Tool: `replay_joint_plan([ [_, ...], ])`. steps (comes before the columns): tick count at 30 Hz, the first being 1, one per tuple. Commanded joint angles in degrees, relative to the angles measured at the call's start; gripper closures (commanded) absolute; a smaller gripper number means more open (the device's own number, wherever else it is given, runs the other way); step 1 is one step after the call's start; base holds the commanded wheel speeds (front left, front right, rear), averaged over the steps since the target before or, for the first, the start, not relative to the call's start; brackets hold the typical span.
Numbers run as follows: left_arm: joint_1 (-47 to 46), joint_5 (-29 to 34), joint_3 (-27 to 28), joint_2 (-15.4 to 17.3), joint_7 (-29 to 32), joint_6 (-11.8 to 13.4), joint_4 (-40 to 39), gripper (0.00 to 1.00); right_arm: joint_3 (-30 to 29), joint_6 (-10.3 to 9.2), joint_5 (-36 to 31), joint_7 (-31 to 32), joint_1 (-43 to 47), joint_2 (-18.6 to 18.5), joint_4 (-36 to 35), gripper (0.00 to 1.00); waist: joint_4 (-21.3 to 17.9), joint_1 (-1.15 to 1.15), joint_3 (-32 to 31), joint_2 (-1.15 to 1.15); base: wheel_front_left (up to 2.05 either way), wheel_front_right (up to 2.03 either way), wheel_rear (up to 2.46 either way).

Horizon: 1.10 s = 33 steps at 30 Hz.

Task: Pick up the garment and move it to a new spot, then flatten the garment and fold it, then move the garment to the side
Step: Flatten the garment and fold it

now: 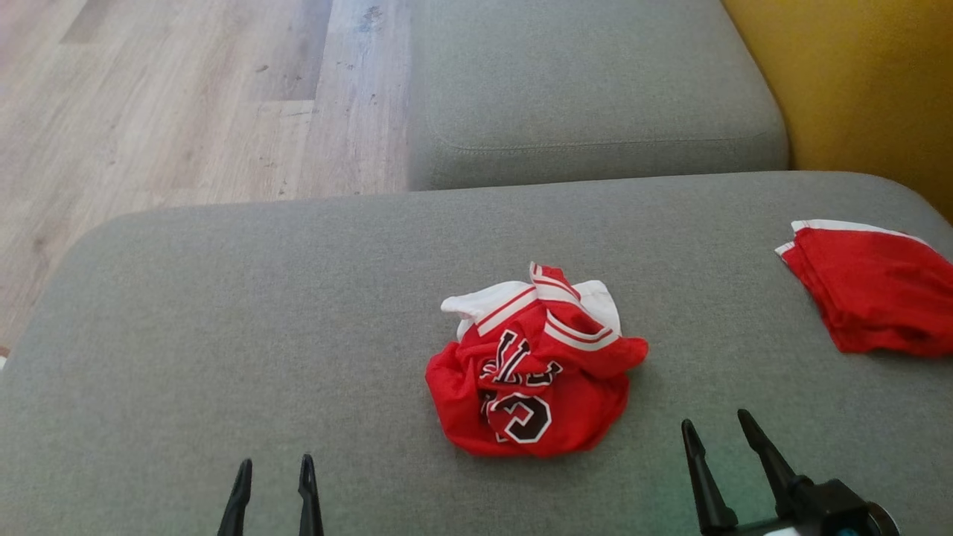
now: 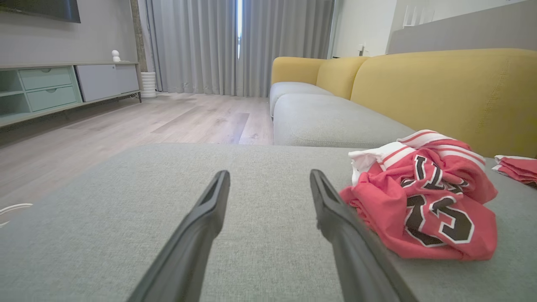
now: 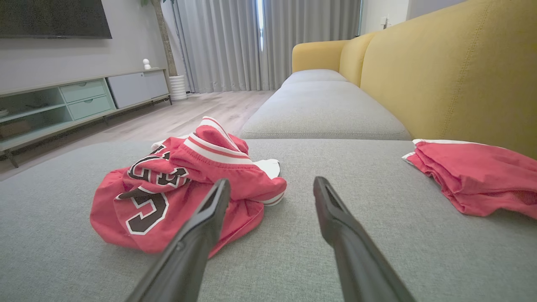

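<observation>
A red garment [image 1: 532, 372] with white trim and black lettering lies crumpled in a heap in the middle of the grey sofa cushion [image 1: 223, 313]. It also lies at the right in the left wrist view [image 2: 423, 197] and at the left in the right wrist view [image 3: 180, 188]. My left gripper [image 1: 275, 465] is open at the lower left, well short of the heap, with nothing between its fingers. My right gripper [image 1: 715, 428] is open at the lower right, just beside the heap and apart from it.
A second red garment [image 1: 871, 290], folded flat, lies at the cushion's right edge. Another grey cushion [image 1: 588, 97] sits beyond, with the yellow backrest [image 1: 871, 82] on the right. Wooden floor [image 1: 164, 112] lies to the left, past the cushion's edge.
</observation>
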Motion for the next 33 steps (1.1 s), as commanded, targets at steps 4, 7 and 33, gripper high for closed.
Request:
replay_joint_plan([
  [4, -2.2, 0.0, 2.5, -0.6, -0.5, 0.2, -2.4, 0.00, 1.3, -0.05, -0.1, -0.2, -1.7, -0.3, -2.4, 0.00, 0.8, 0.00, 0.1, 0.00, 0.00, 0.00, 0.00],
  [7, -2.1, -0.6, 2.1, -0.6, -0.5, 0.7, -2.7, 0.00, 1.5, -0.05, -0.1, -0.2, -1.7, -0.4, -2.4, 0.00, 0.8, 0.00, 0.2, 0.00, 0.00, 0.00, 0.00],
  [33, -4.8, -0.2, -1.3, -0.7, -0.5, -0.1, -0.8, 0.00, 2.6, -0.05, 0.3, -0.2, -2.3, -0.8, -3.4, 0.00, -0.5, 0.00, 2.2, 0.00, 0.00, 0.00, 0.00],
])
